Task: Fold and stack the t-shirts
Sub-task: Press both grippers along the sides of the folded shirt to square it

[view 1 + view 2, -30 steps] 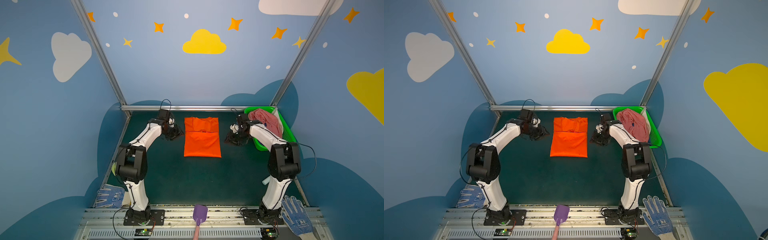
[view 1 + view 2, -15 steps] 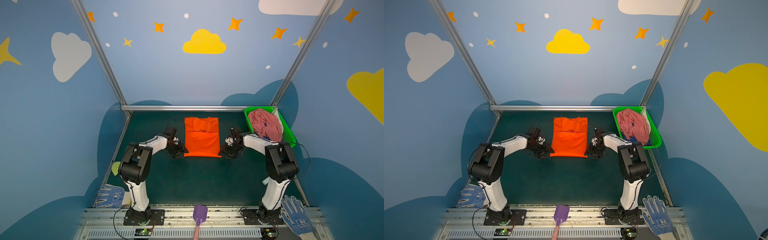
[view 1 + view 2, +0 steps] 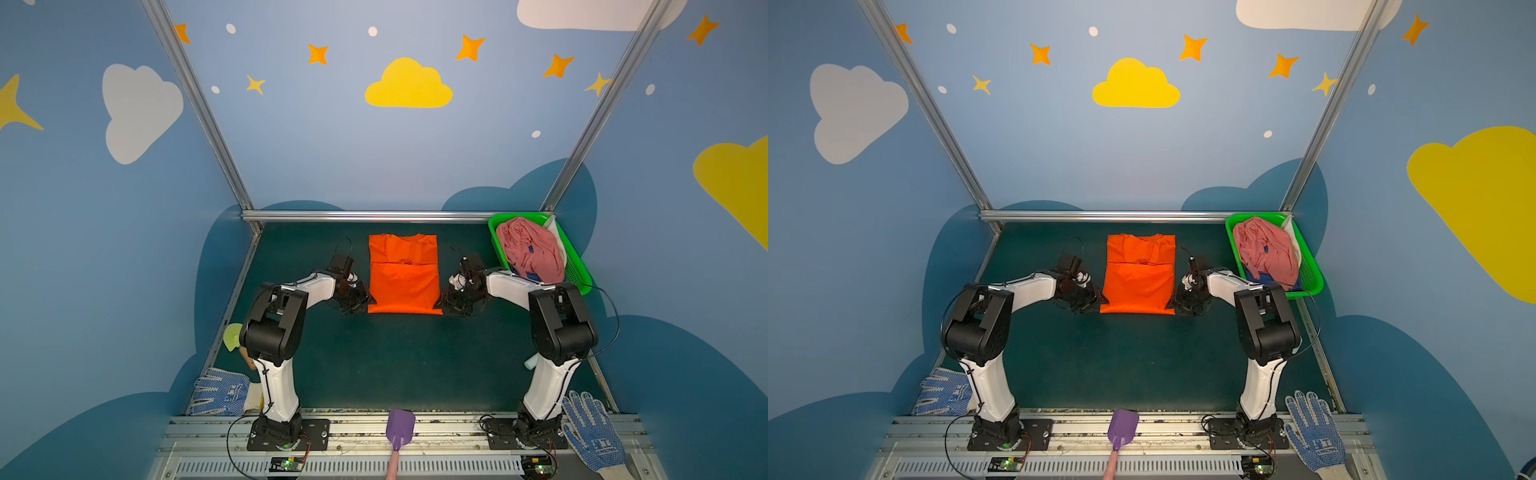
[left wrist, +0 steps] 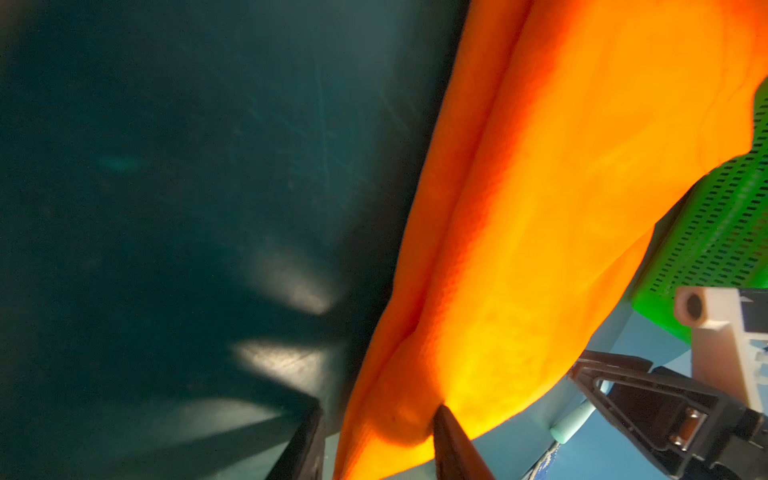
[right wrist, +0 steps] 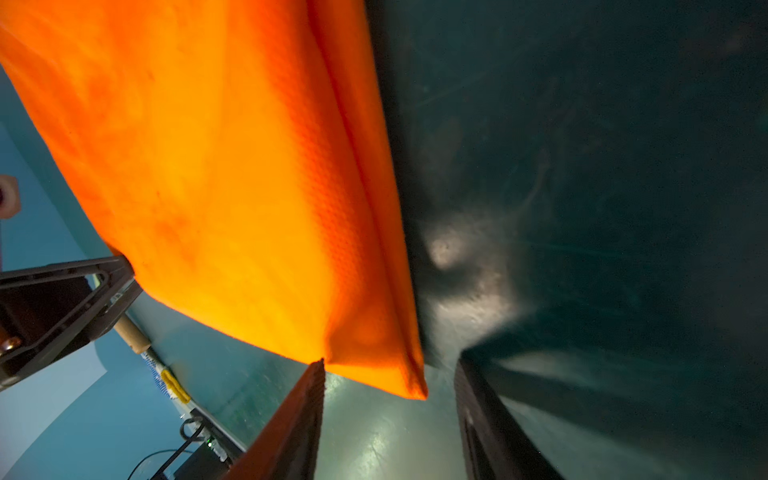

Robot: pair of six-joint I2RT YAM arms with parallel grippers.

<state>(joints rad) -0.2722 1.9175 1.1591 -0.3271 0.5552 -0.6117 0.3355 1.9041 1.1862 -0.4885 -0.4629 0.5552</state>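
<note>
A bright orange t-shirt [image 3: 403, 278] [image 3: 1138, 282] lies folded into a rectangle mid-table. My left gripper [image 3: 360, 304] [image 4: 380, 411] sits low at its near left corner. It is open, and the cloth [image 4: 519, 216] bulges between the jaws, touching one of the fingers [image 4: 451, 440]. At the near right corner my right gripper [image 3: 444, 305] [image 5: 390, 363] is open too, with the corner tip of the shirt [image 5: 232, 166] just between the fingertips. A pink t-shirt [image 3: 528, 249] [image 3: 1264, 249] is heaped in the basket, and a dark blue one [image 3: 1254, 275] peeks out beneath it.
The green mesh basket [image 3: 577, 270] [image 3: 1311, 272] stands at the back right corner. Dotted gloves [image 3: 220, 392] [image 3: 594, 432] lie by the arm bases, and a purple scoop [image 3: 400, 424] rests on the front rail. A metal bar [image 3: 374, 215] runs along the back edge.
Both grippers have come forward along the orange shirt's sides, from beside its far half to its near corners. The shirt itself lies as before.
</note>
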